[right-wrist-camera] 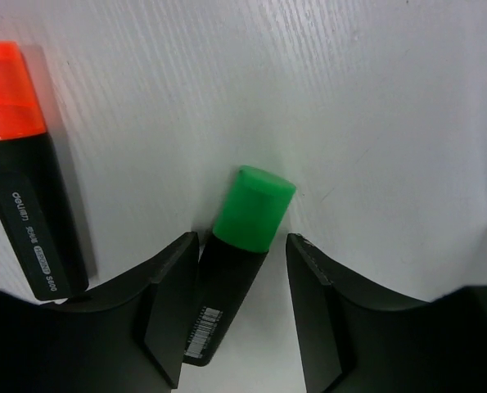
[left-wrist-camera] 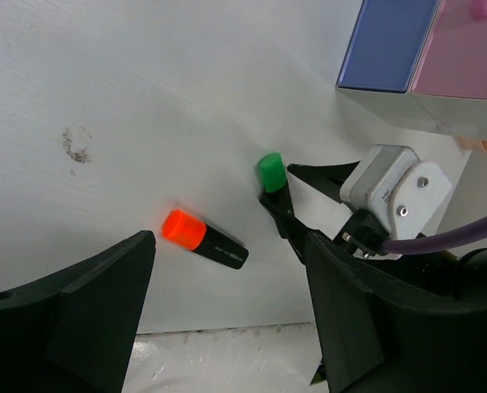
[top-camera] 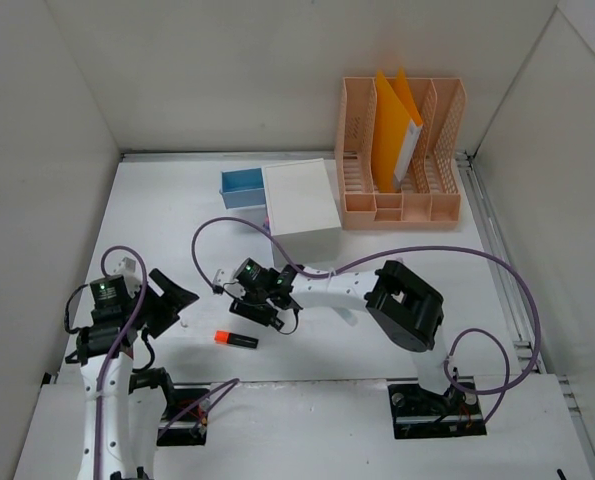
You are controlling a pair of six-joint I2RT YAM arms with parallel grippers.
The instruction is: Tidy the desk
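Note:
A green-capped black highlighter (right-wrist-camera: 247,237) lies on the white desk (top-camera: 427,290) between the fingers of my right gripper (right-wrist-camera: 243,238). The left finger touches its barrel, and a gap remains on the right side, so the gripper is open around it. In the left wrist view the green cap (left-wrist-camera: 269,173) pokes out past the right gripper (left-wrist-camera: 280,192). An orange-capped black highlighter (top-camera: 235,340) lies just beside it on the desk. My left gripper (top-camera: 177,300) hovers open at the left with nothing between its fingers.
A white box (top-camera: 302,205) stands mid-desk with a blue tray (top-camera: 242,185) behind it to the left. At the back right is a pink file organizer (top-camera: 402,150) holding an orange folder (top-camera: 395,125). Purple cables loop over the desk, and white walls enclose it.

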